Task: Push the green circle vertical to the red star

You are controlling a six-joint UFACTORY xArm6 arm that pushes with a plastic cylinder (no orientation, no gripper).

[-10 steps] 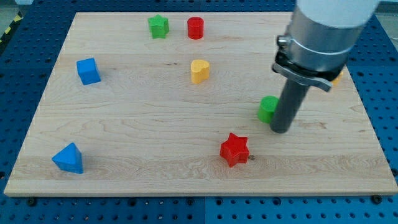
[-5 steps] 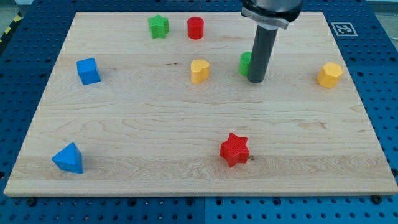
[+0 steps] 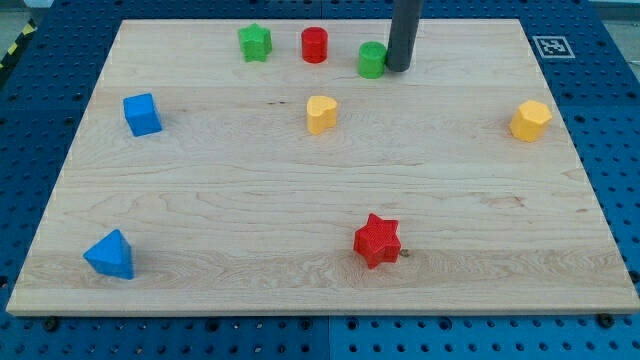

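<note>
The green circle (image 3: pixel 372 59) sits near the view's top, right of the red cylinder (image 3: pixel 314 45). My tip (image 3: pixel 398 69) touches the green circle's right side; the dark rod rises out of the view's top. The red star (image 3: pixel 377 240) lies near the view's bottom, almost straight below the green circle.
A green star (image 3: pixel 255 42) sits at top left of the red cylinder. A yellow heart (image 3: pixel 321 114) lies mid-board, a yellow hexagon (image 3: pixel 530 120) at the right. A blue cube (image 3: pixel 142 114) and a blue triangle (image 3: pixel 110 254) lie at the left of the wooden board (image 3: pixel 200 190).
My tip has pushed the green circle from mid-right of the board up and left to the top row. The rod has moved up with it; other blocks stayed put.
</note>
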